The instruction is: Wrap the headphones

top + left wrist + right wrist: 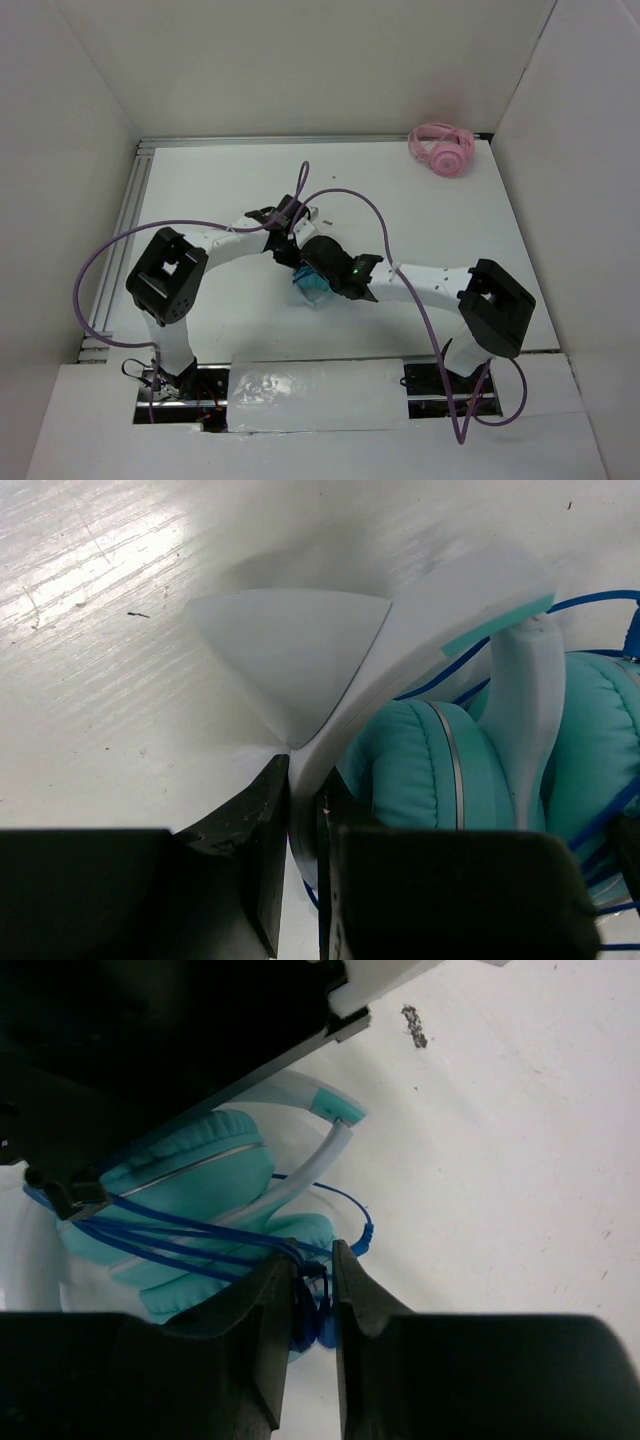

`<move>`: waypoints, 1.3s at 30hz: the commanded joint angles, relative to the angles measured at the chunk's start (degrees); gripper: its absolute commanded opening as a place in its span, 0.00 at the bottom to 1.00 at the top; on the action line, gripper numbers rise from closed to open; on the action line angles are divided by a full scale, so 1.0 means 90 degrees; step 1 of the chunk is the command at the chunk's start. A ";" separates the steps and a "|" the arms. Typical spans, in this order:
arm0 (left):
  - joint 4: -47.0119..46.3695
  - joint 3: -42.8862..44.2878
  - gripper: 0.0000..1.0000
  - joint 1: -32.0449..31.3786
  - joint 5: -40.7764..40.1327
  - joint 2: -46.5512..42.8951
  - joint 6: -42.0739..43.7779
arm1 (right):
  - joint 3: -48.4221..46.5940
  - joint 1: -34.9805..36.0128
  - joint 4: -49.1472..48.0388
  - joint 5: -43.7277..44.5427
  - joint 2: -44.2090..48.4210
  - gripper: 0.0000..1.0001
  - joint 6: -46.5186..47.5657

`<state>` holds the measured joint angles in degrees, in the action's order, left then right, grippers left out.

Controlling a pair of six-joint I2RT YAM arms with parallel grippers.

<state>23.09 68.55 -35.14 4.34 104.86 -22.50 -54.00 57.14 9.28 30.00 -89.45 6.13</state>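
Lying at the middle of the worktop (430, 225) in the top view, the teal headphones (311, 290) are only partly visible; pink headphones (440, 150) rest in the far right corner. In the left wrist view, the left pincer (303, 792) is clenched on the white band (440, 620). In the right wrist view, the right pincer (312, 1262) straddles the blue cable (318, 1325), jaws narrowly parted; whether it pinches, I cannot tell.

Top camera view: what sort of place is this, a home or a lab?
Probably a robot test booth: a white table boxed in by plain walls, with a left arm and right arm bolted at its near edge.
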 commanded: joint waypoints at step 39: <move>0.0461 0.1113 0.35 -0.0159 -0.0081 0.0644 0.0137 | 0.1116 -0.1535 -0.0620 -0.1311 0.1989 0.64 -0.1365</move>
<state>27.20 76.12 -36.25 4.38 109.78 -20.03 -45.56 44.03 7.49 20.45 -76.09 -3.73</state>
